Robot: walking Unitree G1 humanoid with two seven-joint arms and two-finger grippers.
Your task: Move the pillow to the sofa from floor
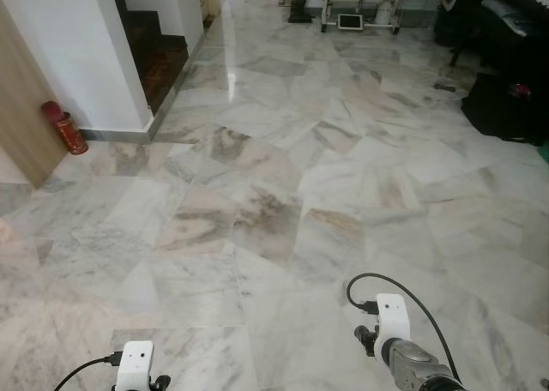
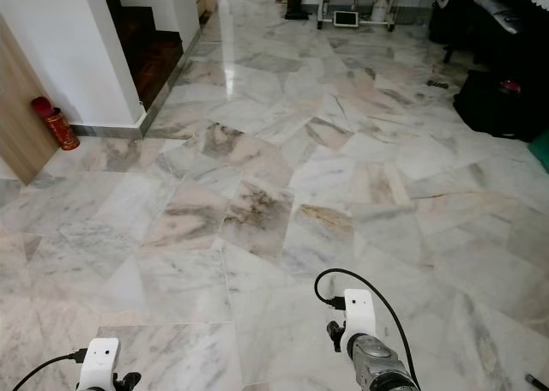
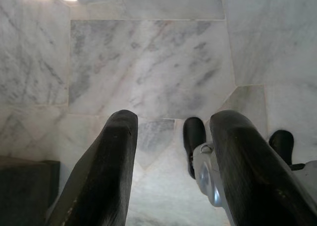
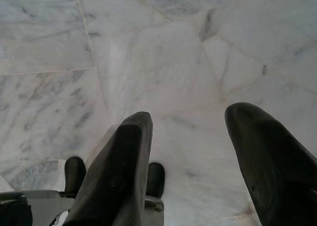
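Observation:
Both arms hang low over a marble floor. My left wrist and right wrist show at the near edge of the eye views, each topped by a white camera block. In the left wrist view my left gripper is open, with bare marble between its black fingers. In the right wrist view my right gripper is open too, holding nothing, its fingers pointing down at the tiles.
A red fire extinguisher stands by a wooden panel at the left. A white wall corner and dark stairs lie beyond. Black furniture fills the right side. A white rack stands far ahead.

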